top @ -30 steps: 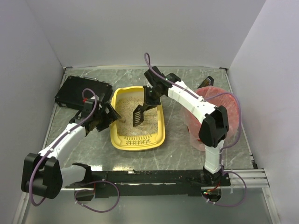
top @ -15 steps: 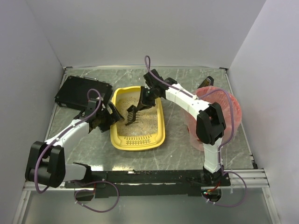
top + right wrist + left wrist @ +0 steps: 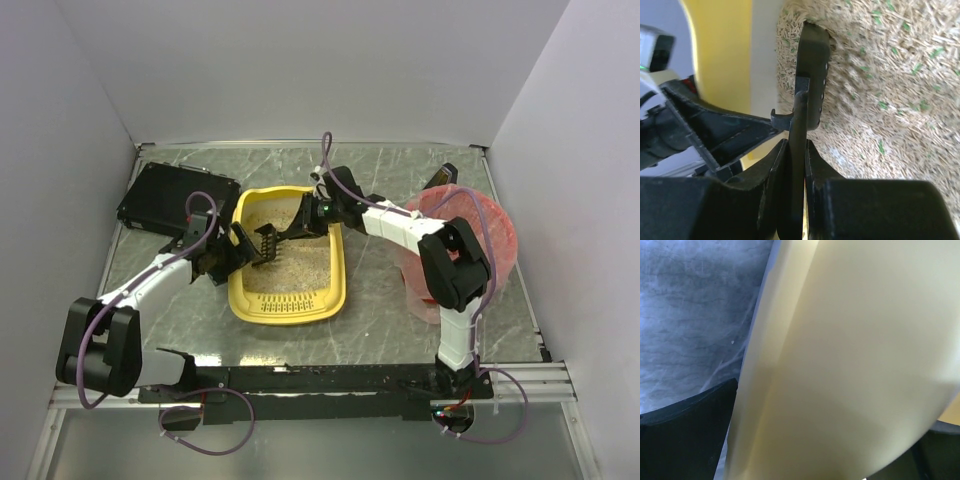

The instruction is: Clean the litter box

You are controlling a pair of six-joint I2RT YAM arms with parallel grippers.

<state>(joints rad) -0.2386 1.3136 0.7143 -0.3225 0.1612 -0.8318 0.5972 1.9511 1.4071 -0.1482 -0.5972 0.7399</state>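
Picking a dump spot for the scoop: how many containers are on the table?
3: the yellow plastic rectangular litter box at centre; the pink-red bag-lined round bin to its right; the flat black rectangular box at far left. None seems hidden.

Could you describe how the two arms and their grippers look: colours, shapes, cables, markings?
Both the left arm and the right arm have white tubular links joined by bulky black joint housings. A thin purple cable runs in loops along each arm. The left gripper and the right gripper are black, with flat, angular fingers. I see no markings.
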